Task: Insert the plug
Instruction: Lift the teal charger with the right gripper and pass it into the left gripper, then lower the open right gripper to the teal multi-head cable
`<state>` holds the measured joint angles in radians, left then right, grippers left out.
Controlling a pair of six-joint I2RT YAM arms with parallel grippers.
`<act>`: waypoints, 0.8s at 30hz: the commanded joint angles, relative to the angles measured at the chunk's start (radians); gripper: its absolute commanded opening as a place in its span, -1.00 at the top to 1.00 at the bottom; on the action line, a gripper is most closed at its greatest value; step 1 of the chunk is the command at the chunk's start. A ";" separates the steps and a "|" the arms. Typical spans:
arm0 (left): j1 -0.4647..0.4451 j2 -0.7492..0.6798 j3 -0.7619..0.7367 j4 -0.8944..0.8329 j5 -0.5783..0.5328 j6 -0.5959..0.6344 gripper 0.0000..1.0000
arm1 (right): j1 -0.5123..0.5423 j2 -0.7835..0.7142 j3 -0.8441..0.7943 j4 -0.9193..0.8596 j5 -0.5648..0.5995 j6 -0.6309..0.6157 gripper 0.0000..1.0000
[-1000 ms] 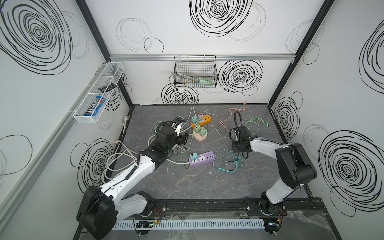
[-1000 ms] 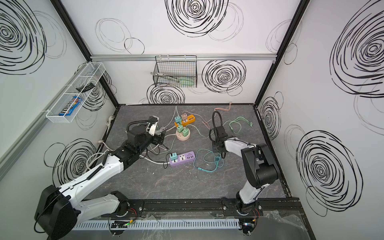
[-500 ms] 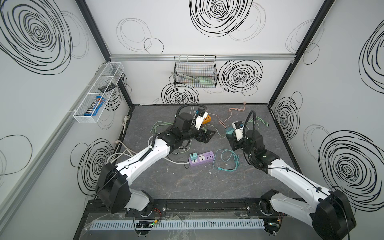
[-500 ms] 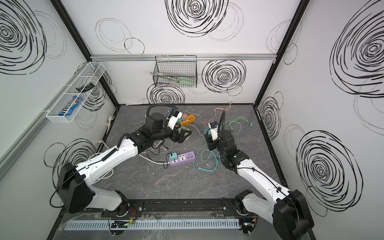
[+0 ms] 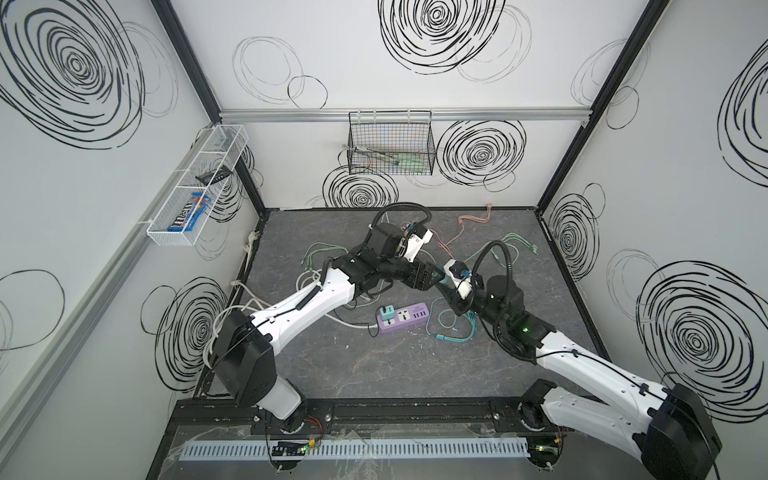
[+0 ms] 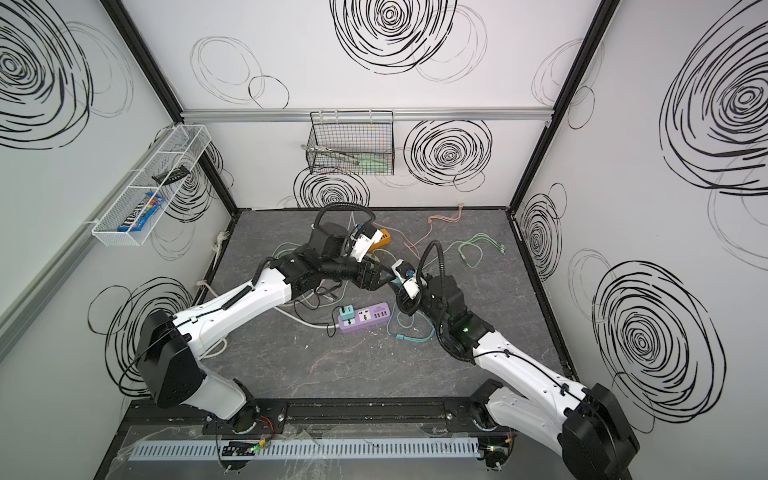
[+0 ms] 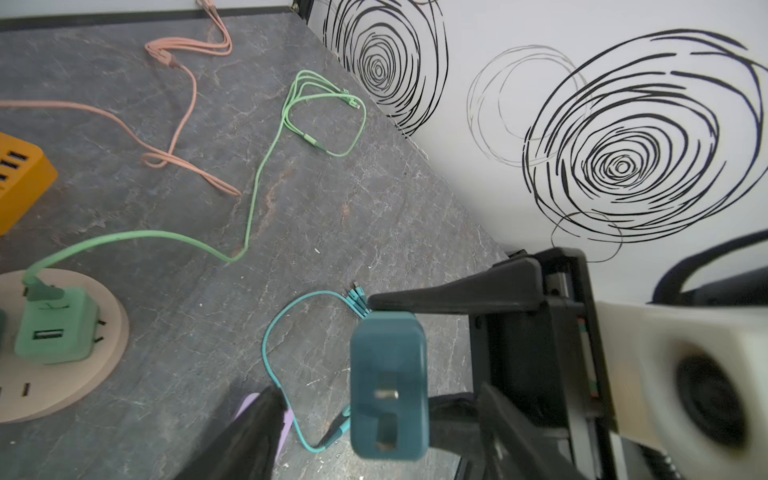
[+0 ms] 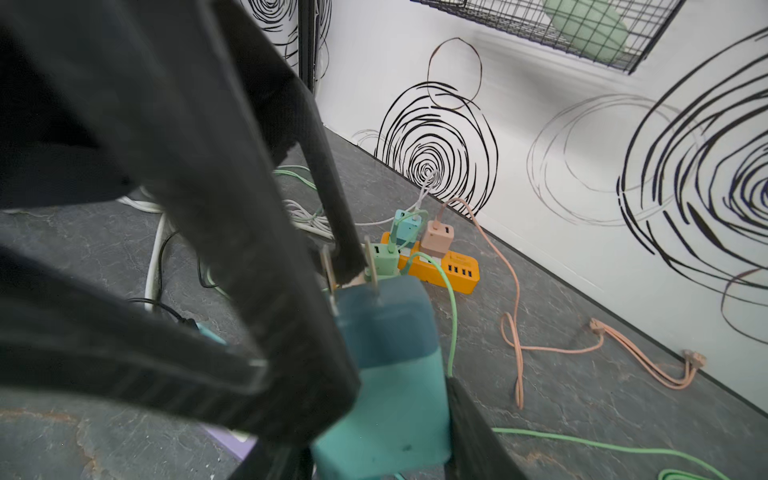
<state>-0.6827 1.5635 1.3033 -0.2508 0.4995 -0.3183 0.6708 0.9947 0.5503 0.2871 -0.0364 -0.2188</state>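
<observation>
A teal plug (image 7: 388,386) with two metal prongs hangs in the air, and my right gripper (image 8: 386,399) is shut on its lighter rear half (image 8: 386,374). My left gripper (image 7: 376,395) is open, its fingers (image 7: 257,432) on either side of the plug's prong end, with a gap showing on one side. In both top views the two grippers meet above the mat, left gripper (image 5: 434,277), right gripper (image 5: 449,287). Just in front of them lies the purple power strip (image 5: 402,318) (image 6: 365,319), with a small mint charger (image 5: 386,311) plugged in.
An orange power strip (image 8: 449,270) carries several chargers. A round beige socket base (image 7: 83,374) holds a green charger (image 7: 54,328). Pink cable (image 7: 178,137), green cable (image 7: 257,174) and teal cable (image 5: 453,332) lie loose on the mat. A wire basket (image 5: 390,145) hangs on the back wall.
My left gripper has swung right from the cable pile to the plug and its jaws have narrowed around it. The right arm has unfolded and holds the plug up at the middle.
</observation>
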 commanded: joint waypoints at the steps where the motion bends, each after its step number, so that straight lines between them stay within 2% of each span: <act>1: -0.012 0.023 0.040 -0.025 0.053 -0.002 -0.32 | 0.020 -0.016 0.000 0.062 0.006 -0.063 0.22; 4: -0.014 0.035 0.045 -0.024 0.066 -0.007 0.09 | 0.026 -0.018 0.000 0.069 -0.011 -0.075 0.21; 7: -0.013 0.023 0.039 -0.004 0.067 -0.009 0.67 | 0.029 -0.021 -0.004 0.071 -0.012 -0.066 0.14; 8: -0.012 0.017 0.037 0.000 0.057 -0.007 0.89 | 0.029 -0.021 -0.004 0.069 0.025 -0.027 -0.01; 9: -0.011 0.009 0.035 0.002 0.040 -0.008 1.00 | 0.026 -0.022 -0.004 0.064 0.066 0.036 -0.23; 10: -0.007 -0.003 0.027 0.010 0.018 -0.009 1.00 | 0.020 -0.024 -0.002 0.045 0.102 0.084 -0.48; 11: -0.002 -0.016 0.015 0.020 0.004 -0.013 1.00 | 0.009 -0.025 -0.001 0.020 0.146 0.137 -0.84; 12: 0.004 -0.026 0.004 0.030 -0.003 -0.017 1.00 | -0.003 -0.026 0.000 -0.006 0.182 0.191 -0.96; 14: 0.017 -0.045 -0.016 0.047 -0.006 -0.026 1.00 | -0.065 -0.031 0.003 -0.100 0.195 0.341 -0.95; 17: 0.031 -0.057 -0.031 0.053 -0.011 -0.030 1.00 | -0.195 -0.041 -0.023 -0.236 0.079 0.578 -0.95; 19: 0.035 -0.061 -0.035 0.053 -0.016 -0.030 1.00 | -0.258 -0.043 -0.049 -0.310 -0.003 0.652 -0.95; 24: 0.041 -0.065 -0.042 0.062 -0.037 -0.034 1.00 | -0.275 -0.061 -0.110 -0.422 -0.045 0.719 -0.95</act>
<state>-0.6449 1.5276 1.2697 -0.2230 0.4782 -0.3420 0.3943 0.9550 0.4644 -0.0116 -0.0254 0.3820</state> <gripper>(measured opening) 0.291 0.975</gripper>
